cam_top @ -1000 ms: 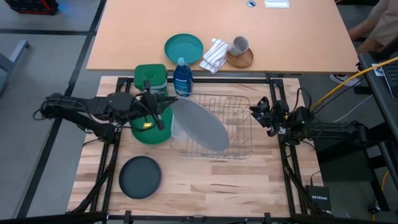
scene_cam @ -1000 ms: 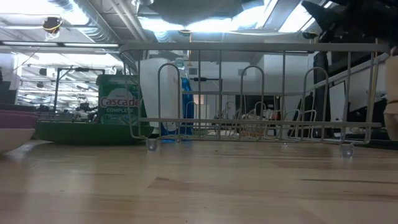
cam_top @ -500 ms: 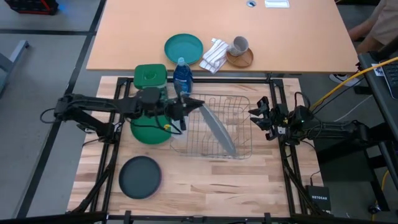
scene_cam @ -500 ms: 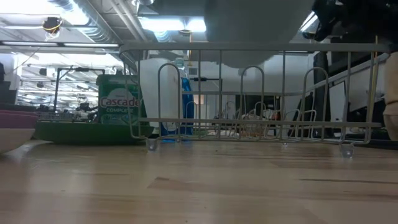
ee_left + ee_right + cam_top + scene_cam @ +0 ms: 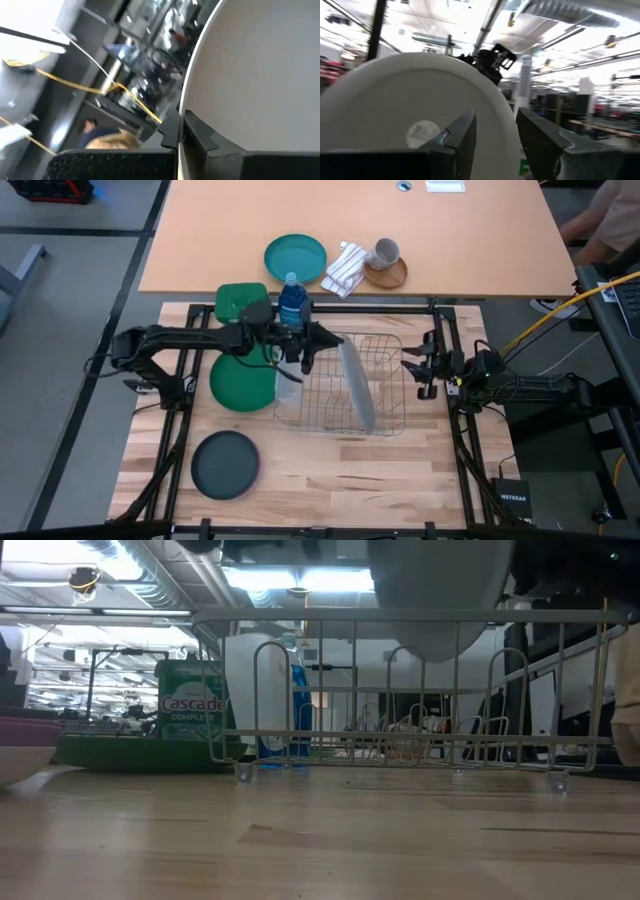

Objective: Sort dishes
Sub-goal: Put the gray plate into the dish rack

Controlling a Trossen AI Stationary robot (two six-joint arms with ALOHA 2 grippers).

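Standing nearly on edge over the wire dish rack [image 5: 345, 385], the large light grey plate [image 5: 355, 385] has its rim pinched in the left gripper [image 5: 318, 345], whose fingers are closed tight on it over the middle of the rack's far edge. From above, the plate reads as a thin tilted sliver reaching across the rack; its lower edge [image 5: 440, 595] hangs just inside the top wire in the low view, clear of the rack floor. The left wrist view shows the grip up close, a dark finger [image 5: 197, 132] on each face of the plate's rim. Across the rack, the right gripper [image 5: 418, 370] waits with fingers parted, holding nothing; its wrist view faces the plate's underside, where a round sticker [image 5: 422, 134] shows. A green plate [image 5: 240, 380] lies flat left of the rack, and a dark grey plate [image 5: 225, 464] sits nearer the front edge on a pink one.
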